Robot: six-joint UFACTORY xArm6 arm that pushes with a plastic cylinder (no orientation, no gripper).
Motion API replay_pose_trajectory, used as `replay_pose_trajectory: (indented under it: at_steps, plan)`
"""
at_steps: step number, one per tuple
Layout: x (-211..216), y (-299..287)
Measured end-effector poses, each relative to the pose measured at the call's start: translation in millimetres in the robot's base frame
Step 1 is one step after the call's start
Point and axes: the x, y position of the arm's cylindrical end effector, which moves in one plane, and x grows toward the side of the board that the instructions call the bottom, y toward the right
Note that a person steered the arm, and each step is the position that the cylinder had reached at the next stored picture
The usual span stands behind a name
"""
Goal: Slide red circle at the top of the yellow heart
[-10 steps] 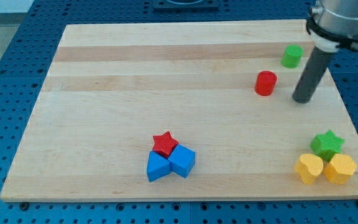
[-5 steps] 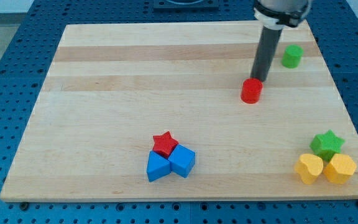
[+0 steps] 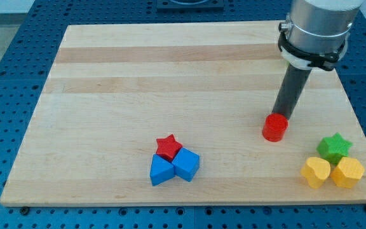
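The red circle (image 3: 274,127) lies on the wooden board (image 3: 138,95), right of centre. My tip (image 3: 281,116) touches its upper right edge, the rod rising toward the view's top right. The yellow heart (image 3: 315,172) sits near the board's bottom right corner, below and to the right of the red circle, with a gap between them. The green circle seen earlier is hidden behind the arm.
A green star (image 3: 334,147) sits just above and right of the yellow heart. A yellow hexagon (image 3: 347,172) touches the heart's right side. A red star (image 3: 168,147) and two blue blocks (image 3: 173,166) cluster at the bottom centre.
My tip went around to the red circle's upper side and pushed it down and to the right, closer to the yellow heart. The other blocks have not moved.
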Motion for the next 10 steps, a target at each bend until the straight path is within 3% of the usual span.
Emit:
replay_pose_trajectory:
  at_steps: [3, 4, 5, 8, 10]
  plan:
    - [-5, -50]
    - [14, -59]
    - [43, -43]
    - [27, -36]
    - [60, -17]
